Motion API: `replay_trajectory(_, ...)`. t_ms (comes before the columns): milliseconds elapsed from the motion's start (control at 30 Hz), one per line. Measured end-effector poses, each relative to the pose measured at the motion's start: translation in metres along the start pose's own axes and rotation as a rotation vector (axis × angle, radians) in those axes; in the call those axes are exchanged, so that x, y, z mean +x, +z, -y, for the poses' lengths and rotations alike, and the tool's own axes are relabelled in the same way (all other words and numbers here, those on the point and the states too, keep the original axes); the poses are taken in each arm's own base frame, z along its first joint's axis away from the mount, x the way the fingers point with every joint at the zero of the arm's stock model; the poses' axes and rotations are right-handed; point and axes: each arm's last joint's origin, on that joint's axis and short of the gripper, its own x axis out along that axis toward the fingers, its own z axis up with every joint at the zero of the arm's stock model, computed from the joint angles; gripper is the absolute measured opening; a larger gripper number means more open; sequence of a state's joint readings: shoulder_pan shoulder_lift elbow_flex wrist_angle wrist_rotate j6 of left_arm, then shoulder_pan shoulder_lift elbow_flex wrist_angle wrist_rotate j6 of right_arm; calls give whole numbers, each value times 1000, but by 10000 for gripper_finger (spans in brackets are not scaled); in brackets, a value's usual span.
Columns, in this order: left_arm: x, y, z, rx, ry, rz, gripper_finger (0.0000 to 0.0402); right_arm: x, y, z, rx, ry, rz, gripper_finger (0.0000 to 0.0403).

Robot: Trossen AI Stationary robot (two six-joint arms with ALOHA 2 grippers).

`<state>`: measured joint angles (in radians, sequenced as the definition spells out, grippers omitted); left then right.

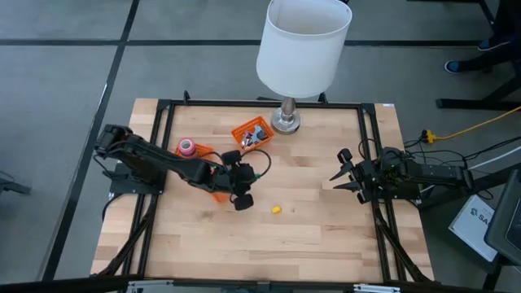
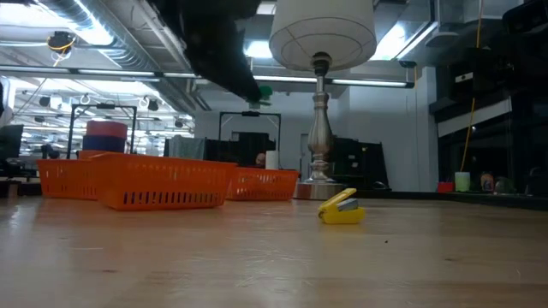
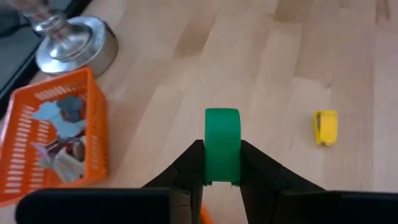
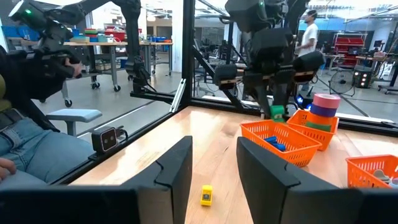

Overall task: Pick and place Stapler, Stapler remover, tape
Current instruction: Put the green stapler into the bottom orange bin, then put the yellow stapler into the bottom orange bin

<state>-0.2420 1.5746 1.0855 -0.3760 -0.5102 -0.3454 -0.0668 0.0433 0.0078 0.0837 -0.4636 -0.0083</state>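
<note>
While the right gripper (image 1: 336, 177) waits with fingers spread near the table's right edge, the left gripper (image 3: 222, 163) hangs above mid-table clamped on a green stapler, just right of an orange basket (image 2: 163, 182), with the small yellow stapler (image 1: 277, 209) lying further right.

Hidden and cut off

The left gripper (image 1: 242, 189) covers much of the near orange basket (image 1: 213, 194); the small yellow piece (image 1: 277, 209) on the desk (image 1: 326, 220) is a stapler.
</note>
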Motion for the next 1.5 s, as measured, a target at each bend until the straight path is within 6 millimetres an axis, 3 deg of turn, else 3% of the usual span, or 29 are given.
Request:
replay_trajectory(200,-3,-25,-11,-58,35,-21,73,0,0,0,0,0,0,129)
replay_trajectory(633,13,-95,-26,-275,85,-56,78,0,0,0,0,0,-1,129)
replay_trajectory(833,16,-116,-32,-366,119,-98,82,0,0,0,0,0,0,129)
replay_trajectory(1133,18,-122,-36,-430,170,-78,89,0,0,0,0,0,-1,129)
replay_trajectory(1500,19,-119,-35,-450,178,-34,141,0,0,0,0,0,-1,129)
